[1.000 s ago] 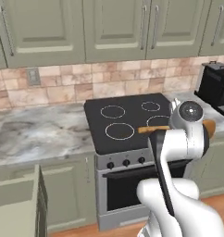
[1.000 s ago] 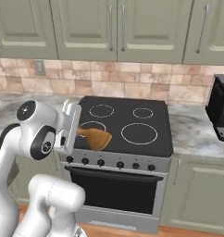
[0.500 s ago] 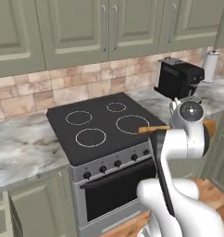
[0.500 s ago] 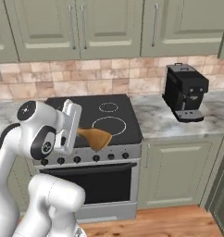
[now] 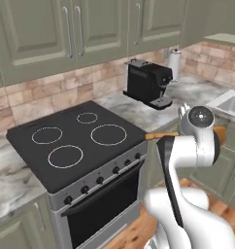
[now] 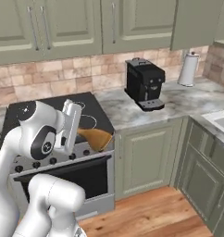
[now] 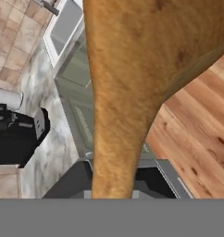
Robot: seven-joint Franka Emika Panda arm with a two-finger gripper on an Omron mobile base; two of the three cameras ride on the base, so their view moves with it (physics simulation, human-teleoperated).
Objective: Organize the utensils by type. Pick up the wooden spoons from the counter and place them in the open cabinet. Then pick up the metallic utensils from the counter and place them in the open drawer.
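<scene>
From my seat I see the arm folded back over its own base, elbow up, with the wrist held level in front of the stove (image 6: 44, 115). The gripper (image 6: 76, 132) sits beside the white hand block, pinched nearly closed on a wooden spoon (image 6: 95, 138), which it holds off the counter (image 6: 146, 109) in mid-air. In the right base view the spoon's flared end juts out from the hand toward the coffee machine (image 6: 144, 83), hanging just in front of the stove's control strip. In the left base view the spoon (image 5: 160, 135) lies roughly level, its long axis crossing behind the wrist, slim handle pointing at the stove and the flared end peeking out on the far side. Through the hand view the spoon (image 7: 132, 83) runs straight away from the lens over wood flooring (image 7: 197, 139) and cabinet fronts.
</scene>
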